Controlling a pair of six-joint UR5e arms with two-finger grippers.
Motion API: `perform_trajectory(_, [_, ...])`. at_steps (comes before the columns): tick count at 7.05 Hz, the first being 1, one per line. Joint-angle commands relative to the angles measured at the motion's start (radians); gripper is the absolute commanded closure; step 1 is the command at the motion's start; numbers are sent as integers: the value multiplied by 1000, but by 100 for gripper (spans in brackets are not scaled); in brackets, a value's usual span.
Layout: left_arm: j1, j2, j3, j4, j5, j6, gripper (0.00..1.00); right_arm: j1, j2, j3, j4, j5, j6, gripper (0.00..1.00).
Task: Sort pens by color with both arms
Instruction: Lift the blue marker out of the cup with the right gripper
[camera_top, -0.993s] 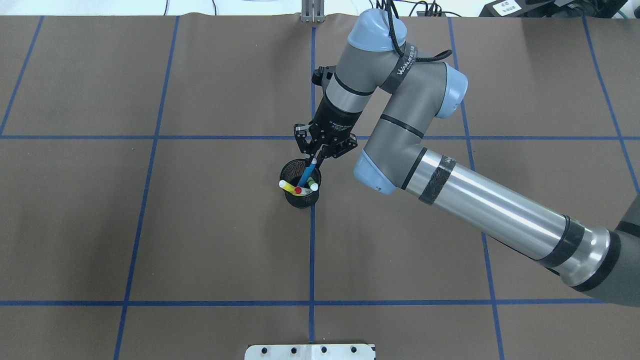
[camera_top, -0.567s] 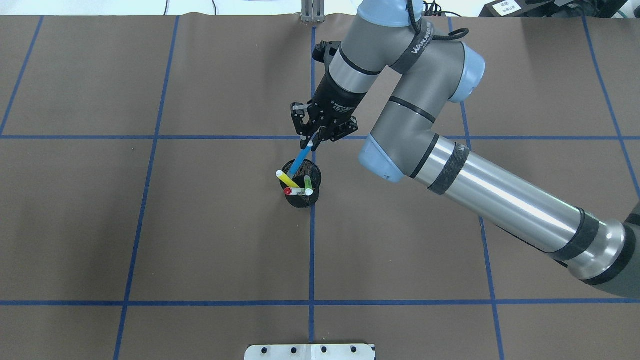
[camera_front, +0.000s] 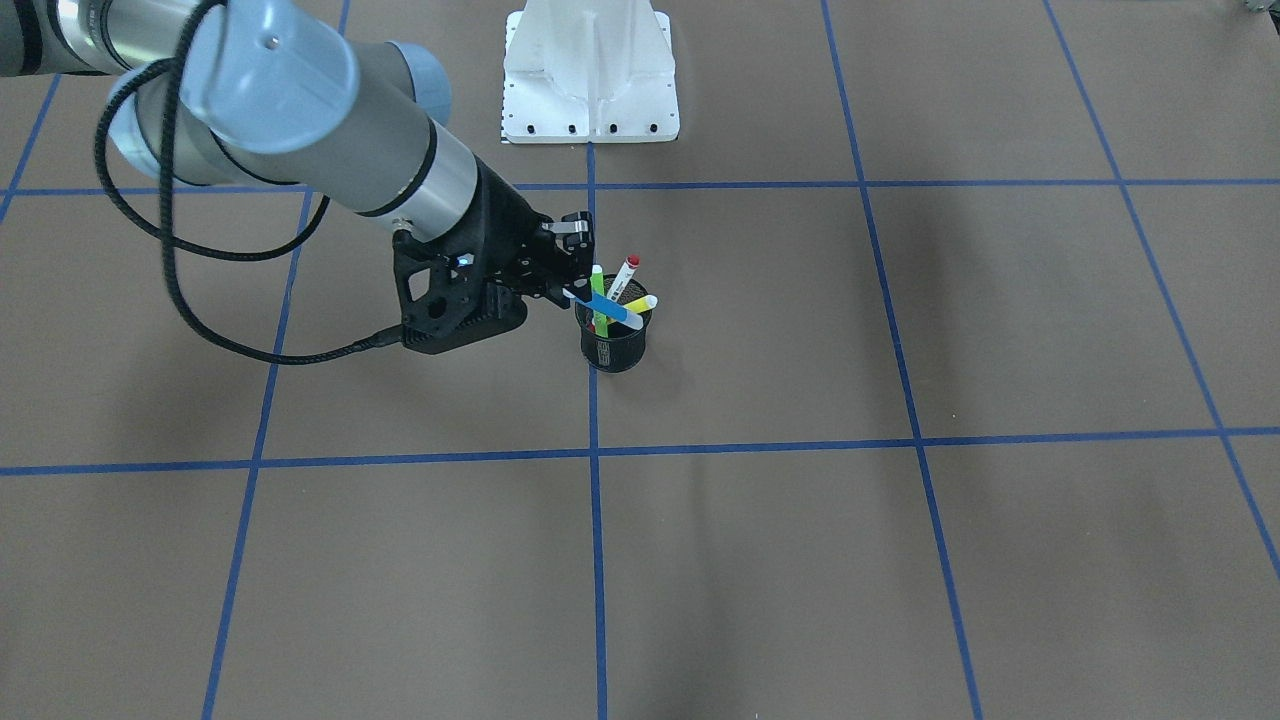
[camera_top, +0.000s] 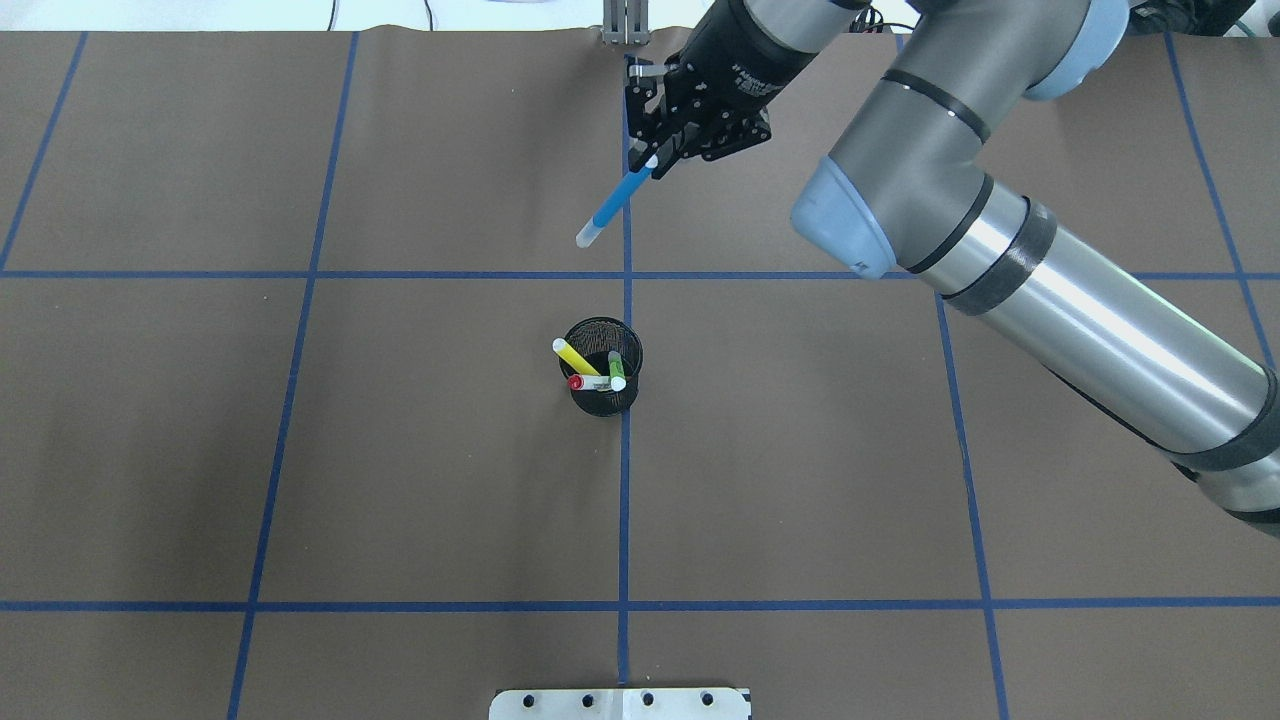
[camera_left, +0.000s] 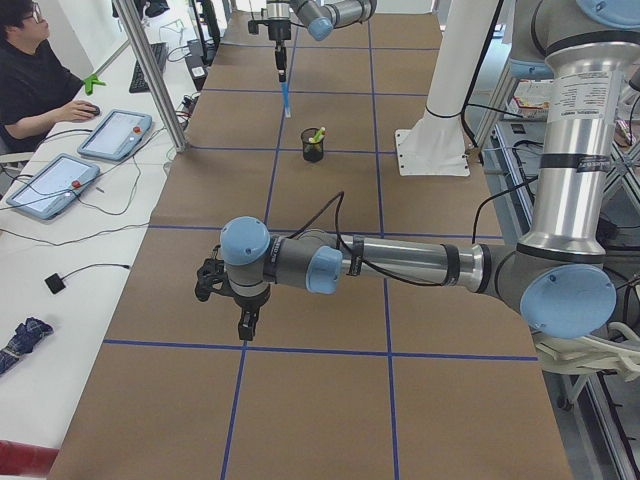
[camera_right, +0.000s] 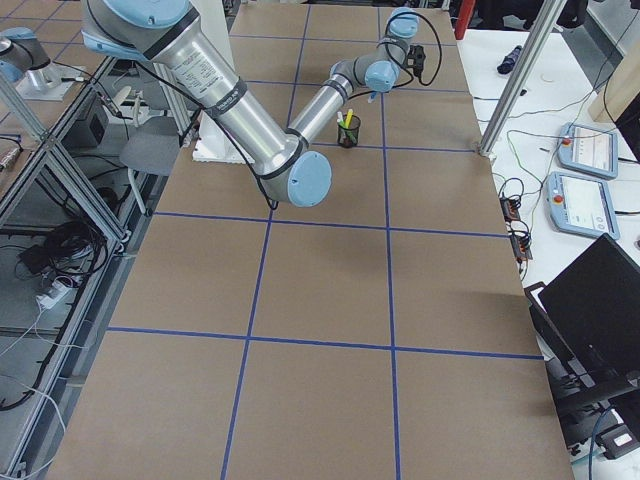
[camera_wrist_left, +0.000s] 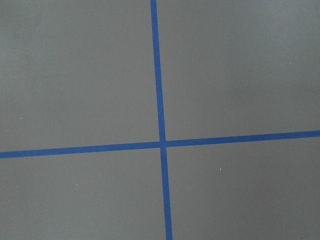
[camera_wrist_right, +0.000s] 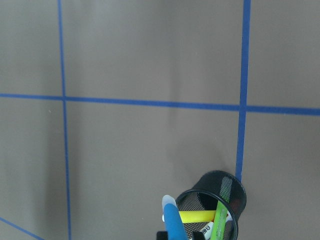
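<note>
My right gripper (camera_top: 652, 163) is shut on the top end of the blue pen (camera_top: 610, 205) and holds it in the air, clear of the black mesh cup (camera_top: 602, 400), towards the table's far side. In the front view the right gripper (camera_front: 570, 290) and blue pen (camera_front: 612, 309) overlap the cup (camera_front: 613, 350). The yellow pen (camera_top: 575, 357), the green pen (camera_top: 616, 371) and the red-capped pen (camera_top: 577, 382) stand in the cup. My left gripper (camera_left: 247, 325) shows only in the exterior left view, low over the bare table; I cannot tell whether it is open.
The table is covered in brown paper with a blue tape grid (camera_top: 624, 500). The white pedestal base (camera_front: 590, 70) stands at the robot's edge. An operator (camera_left: 35, 80) sits beside the table's far side with tablets (camera_left: 115, 133).
My right gripper has lifted the blue pen fully out of the cup and carried it up and towards the far side. The other three pens have shifted slightly in the cup.
</note>
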Motion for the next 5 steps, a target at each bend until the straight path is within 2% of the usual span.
perform_trajectory(1, [0, -3, -2, -1, 0, 0, 0, 28, 5, 15, 5, -211, -4, 100])
perform_trajectory(3, [0, -4, -14, -1, 0, 0, 0, 13, 0, -6, -3, -511, -13, 100])
perform_trajectory(4, [2, -4, -17, -3, 0, 0, 0, -39, 6, -46, -3, -695, -9, 100])
perform_trajectory(5, [2, -6, -31, 0, 2, 0, 0, -104, 34, -116, 0, -918, -6, 100])
